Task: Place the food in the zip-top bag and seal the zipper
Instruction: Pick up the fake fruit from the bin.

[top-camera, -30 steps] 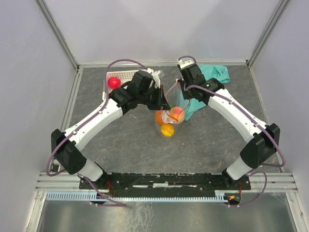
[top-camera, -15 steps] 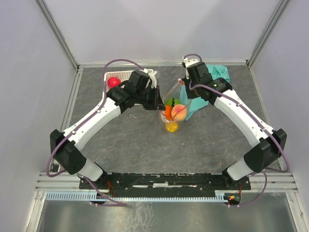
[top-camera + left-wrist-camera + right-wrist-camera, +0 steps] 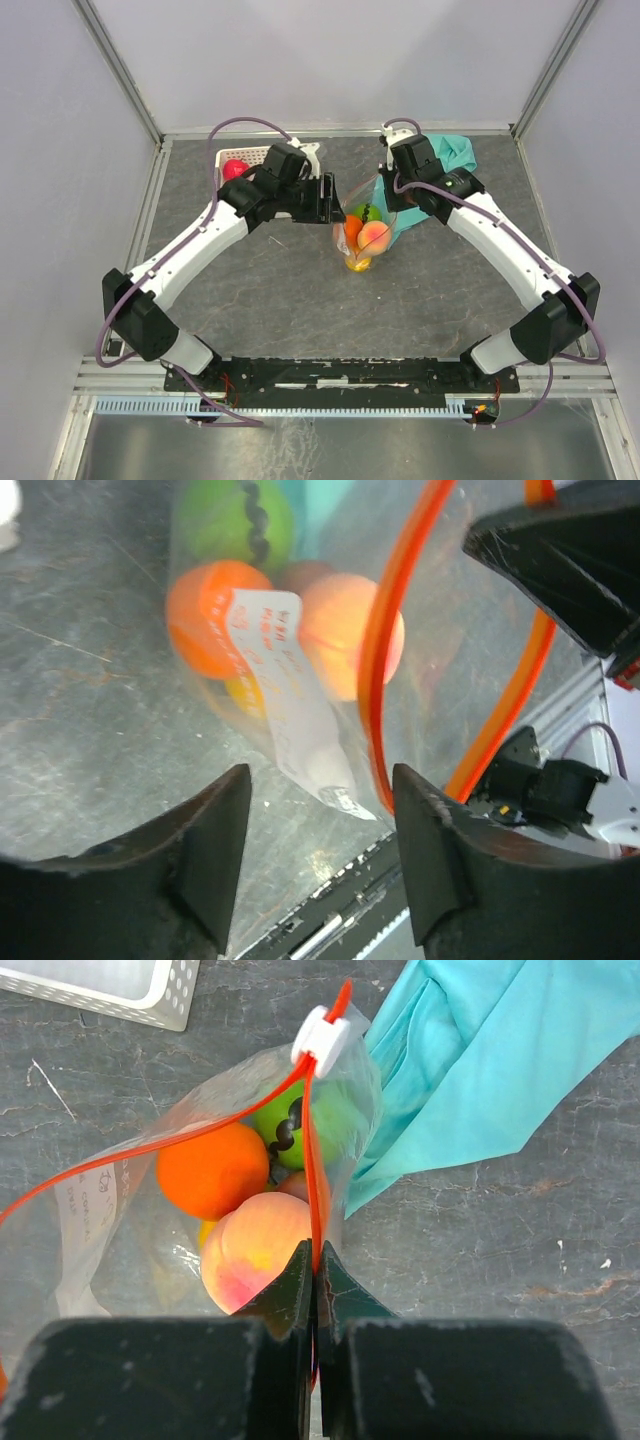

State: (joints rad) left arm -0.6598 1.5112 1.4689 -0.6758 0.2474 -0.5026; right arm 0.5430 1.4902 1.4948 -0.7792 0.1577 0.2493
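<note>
The right claw [image 3: 313,1265], clenched on the zipper [image 3: 307,1150], has the strip running straight ahead to the white slider [image 3: 320,1035]. The left claw [image 3: 320,780] is released, with the strip just inside one finger.

The bench [image 3: 280,300] is a dark grey, mottled slab with pale scratches and a few white flecks, edged by metal rails on its left, far and right sides. The zip-top bag [image 3: 362,238] stands upright near the middle. Its lower end is down at the bench, though whether it actually rests there cannot be told. A white perforated basket [image 3: 255,155] sits flat on the bench to the far left of the bag, partly hidden under an arm. A rumpled teal cloth [image 3: 455,152] lies to the far right of the bag, with one fold running in to just beside the bag's right edge.
</note>
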